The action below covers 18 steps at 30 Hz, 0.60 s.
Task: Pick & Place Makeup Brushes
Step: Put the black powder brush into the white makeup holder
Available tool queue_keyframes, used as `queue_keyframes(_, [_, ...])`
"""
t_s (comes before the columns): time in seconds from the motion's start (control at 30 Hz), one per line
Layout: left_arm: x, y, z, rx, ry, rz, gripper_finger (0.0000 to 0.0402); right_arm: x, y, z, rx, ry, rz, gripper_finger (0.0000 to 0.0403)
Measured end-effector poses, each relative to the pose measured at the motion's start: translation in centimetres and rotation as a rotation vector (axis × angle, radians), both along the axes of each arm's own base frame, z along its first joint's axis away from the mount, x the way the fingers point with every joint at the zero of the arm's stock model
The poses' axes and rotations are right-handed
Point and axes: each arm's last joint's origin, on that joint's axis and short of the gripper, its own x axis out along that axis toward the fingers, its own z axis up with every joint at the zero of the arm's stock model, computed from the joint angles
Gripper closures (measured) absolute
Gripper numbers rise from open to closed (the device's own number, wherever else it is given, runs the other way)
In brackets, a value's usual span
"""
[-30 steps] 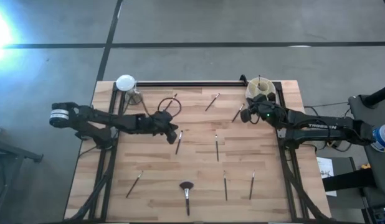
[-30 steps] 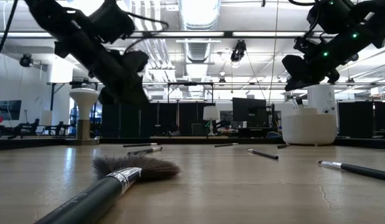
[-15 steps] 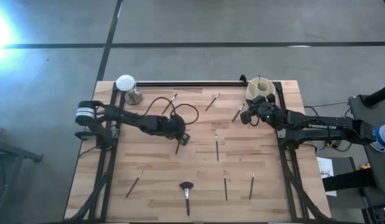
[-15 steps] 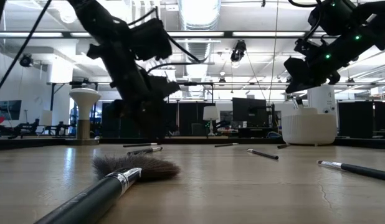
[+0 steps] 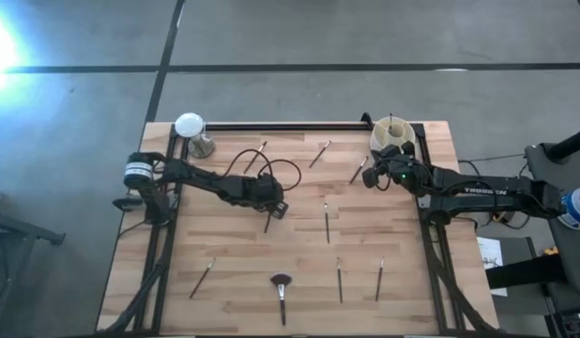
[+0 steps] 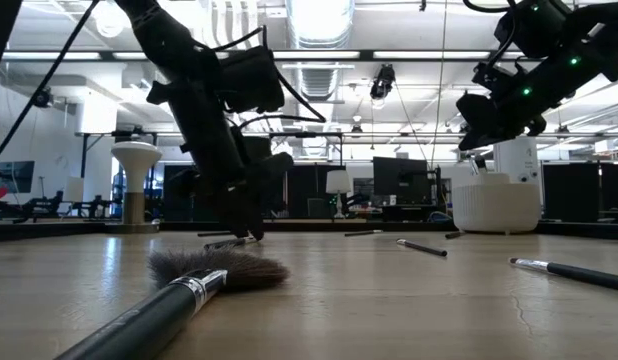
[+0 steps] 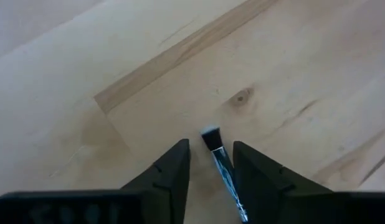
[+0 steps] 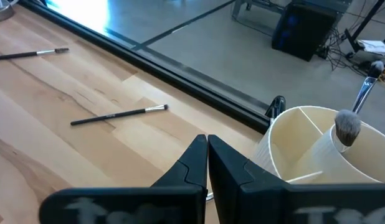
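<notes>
Several thin dark-handled makeup brushes lie scattered on the wooden table (image 5: 224, 244). One brush (image 5: 268, 222) lies near the middle, and my left gripper (image 5: 274, 208) is lowered over it. In the left wrist view that brush (image 7: 222, 169) runs between the open fingers (image 7: 174, 168), its small tip just past them, and my left gripper (image 7: 211, 149) is not touching it. A wide fluffy brush (image 5: 281, 289) lies at the front edge, large in the low view (image 6: 204, 280). My right gripper (image 5: 373, 176) hangs shut and empty beside the white cup (image 5: 391, 134).
The white divided cup (image 8: 317, 149) at the back right holds a brush (image 8: 349, 123). Loose brushes lie at the back (image 5: 320, 153), by the right gripper (image 5: 358, 170), centre (image 5: 327, 222) and front (image 5: 340, 280). A white round stand (image 5: 190, 127) is at the back left corner.
My left arm swung right and forward, came down over the middle brush and opened its fingers around it. The right arm stayed still.
</notes>
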Motion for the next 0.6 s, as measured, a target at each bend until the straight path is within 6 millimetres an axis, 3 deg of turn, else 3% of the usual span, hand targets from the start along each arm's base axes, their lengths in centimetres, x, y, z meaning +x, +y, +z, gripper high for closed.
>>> queue_keyframes(0.33, [-0.7, 0.1, -1.0, 0.048, 0.128, -0.121, 0.0388, 0.0, 0.0, -0.6, 0.014, 0.003, -0.002, 0.0394])
queue_keyframes(0.47, [-1.4, 0.4, -0.6, 0.081, 0.103, -0.138, 0.0393, -0.2, 0.0, -1.6, 0.026, 0.043, -0.006, 0.0394])
queue_keyframes(0.6, [-2.7, 0.4, -0.2, 0.110, 0.013, -0.137, 0.0397, 0.0, -0.2, -0.9, -0.008, 0.033, 0.002, 0.0394])
